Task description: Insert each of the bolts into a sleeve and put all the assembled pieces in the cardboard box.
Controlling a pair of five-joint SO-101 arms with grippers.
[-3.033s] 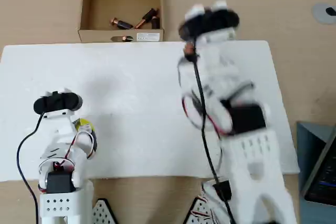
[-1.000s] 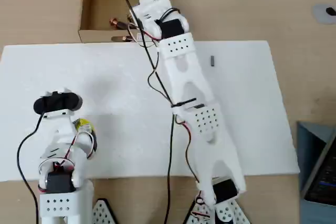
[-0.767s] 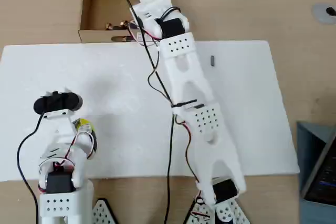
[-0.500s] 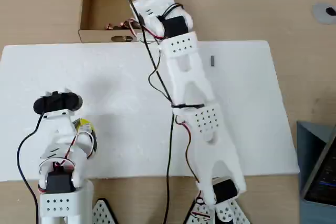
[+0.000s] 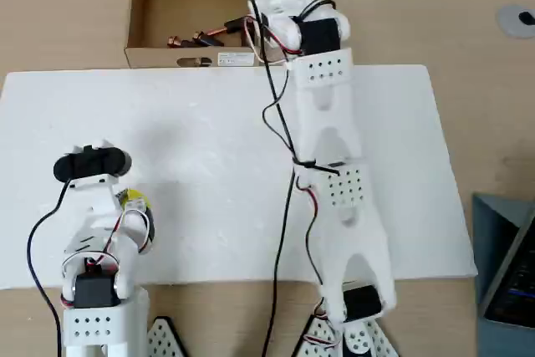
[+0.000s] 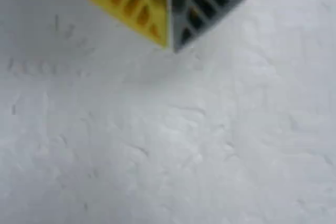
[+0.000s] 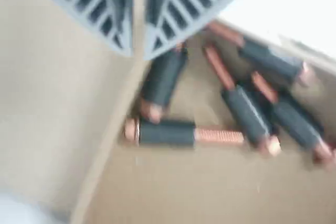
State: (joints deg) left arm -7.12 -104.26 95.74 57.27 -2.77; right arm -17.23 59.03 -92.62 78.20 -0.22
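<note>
High view, box: the cardboard box (image 5: 138, 14) holds the assembled pieces (image 5: 201, 39) near its front wall. A white label (image 5: 236, 58) is on that wall, its print unreadable.
High view, arm: the right arm (image 5: 322, 98) reaches the box's right rim.
Left wrist view: the left gripper (image 6: 170, 45) has its fingers pressed together and empty over the white sheet (image 6: 157, 156).
Right wrist view: the right gripper (image 7: 137, 53) has its fingers slightly apart and empty above pieces in a box corner.

Wooden table (image 5: 481, 48) with white foam sheet (image 5: 209, 148) and cardboard box (image 5: 159, 58)
</note>
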